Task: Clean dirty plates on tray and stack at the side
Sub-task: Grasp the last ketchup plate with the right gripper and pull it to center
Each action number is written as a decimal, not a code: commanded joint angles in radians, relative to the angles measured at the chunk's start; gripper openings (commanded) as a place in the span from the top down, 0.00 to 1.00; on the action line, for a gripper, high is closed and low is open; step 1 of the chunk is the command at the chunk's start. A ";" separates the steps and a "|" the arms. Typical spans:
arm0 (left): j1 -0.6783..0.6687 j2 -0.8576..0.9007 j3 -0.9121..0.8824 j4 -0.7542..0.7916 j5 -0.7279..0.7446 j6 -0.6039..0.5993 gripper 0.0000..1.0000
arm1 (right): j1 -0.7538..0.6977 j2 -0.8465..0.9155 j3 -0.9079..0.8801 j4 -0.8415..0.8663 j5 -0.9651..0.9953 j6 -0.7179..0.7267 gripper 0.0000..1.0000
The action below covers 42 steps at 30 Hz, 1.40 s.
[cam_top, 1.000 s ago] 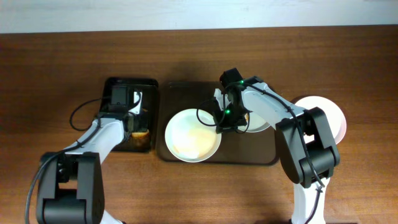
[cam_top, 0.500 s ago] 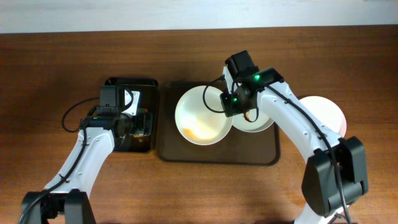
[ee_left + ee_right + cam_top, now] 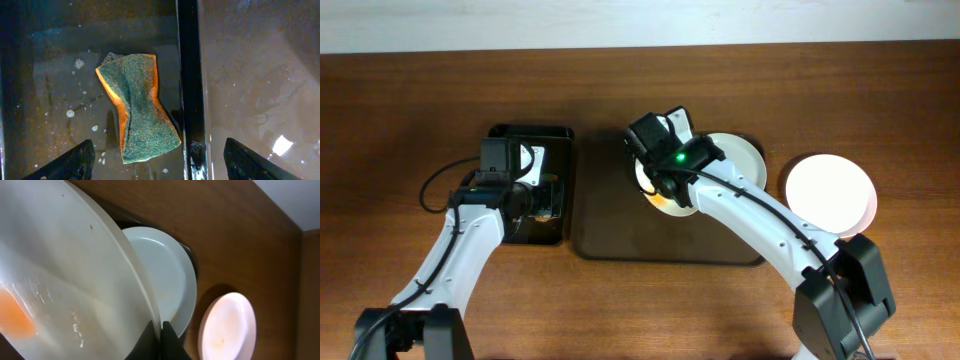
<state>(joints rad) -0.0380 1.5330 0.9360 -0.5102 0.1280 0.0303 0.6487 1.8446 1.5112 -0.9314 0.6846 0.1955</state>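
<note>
The brown wooden tabletop (image 3: 410,100) carries three things directly: a small black tray (image 3: 535,131) on the left, the large dark brown tray (image 3: 660,240) just beside it, and one white plate (image 3: 830,193) further right.

Even overhead light leaves the wooden table (image 3: 420,90) clear and soft-shadowed, though the far-right plate (image 3: 830,193) blows out to white glare, while the held plate (image 3: 65,280) looms blurred against the right wrist lens.

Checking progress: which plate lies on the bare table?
The white plate right of the tray; the pale plate rests on it, the smeared plate is in the right gripper.
</note>
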 commanded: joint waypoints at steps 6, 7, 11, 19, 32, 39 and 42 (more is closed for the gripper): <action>0.002 -0.015 0.008 0.000 0.015 -0.008 0.20 | 0.114 -0.028 0.020 -0.004 0.322 0.031 0.96; 0.002 -0.015 0.008 0.000 0.015 -0.008 0.20 | 0.110 -0.029 0.020 -0.005 0.318 0.063 0.96; 0.002 -0.015 0.008 0.000 0.015 -0.008 0.20 | -0.017 -0.129 0.021 -0.004 0.044 0.181 0.96; 0.002 -0.015 0.008 0.000 0.015 -0.008 0.20 | -0.711 -0.234 0.016 -0.140 -0.486 0.180 0.96; 0.002 -0.015 0.008 0.000 0.015 -0.008 0.21 | -1.152 -0.222 -0.314 0.125 -1.099 0.052 0.39; 0.002 -0.015 0.008 0.000 0.015 -0.008 0.21 | -0.735 -0.182 -0.346 0.106 -1.009 -0.034 0.45; 0.002 -0.015 0.008 0.000 0.015 -0.008 0.21 | -0.646 -0.077 -0.348 0.111 -0.960 0.058 0.48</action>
<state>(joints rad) -0.0380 1.5330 0.9360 -0.5121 0.1318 0.0299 -0.0296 1.7027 1.1759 -0.8249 -0.3275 0.1871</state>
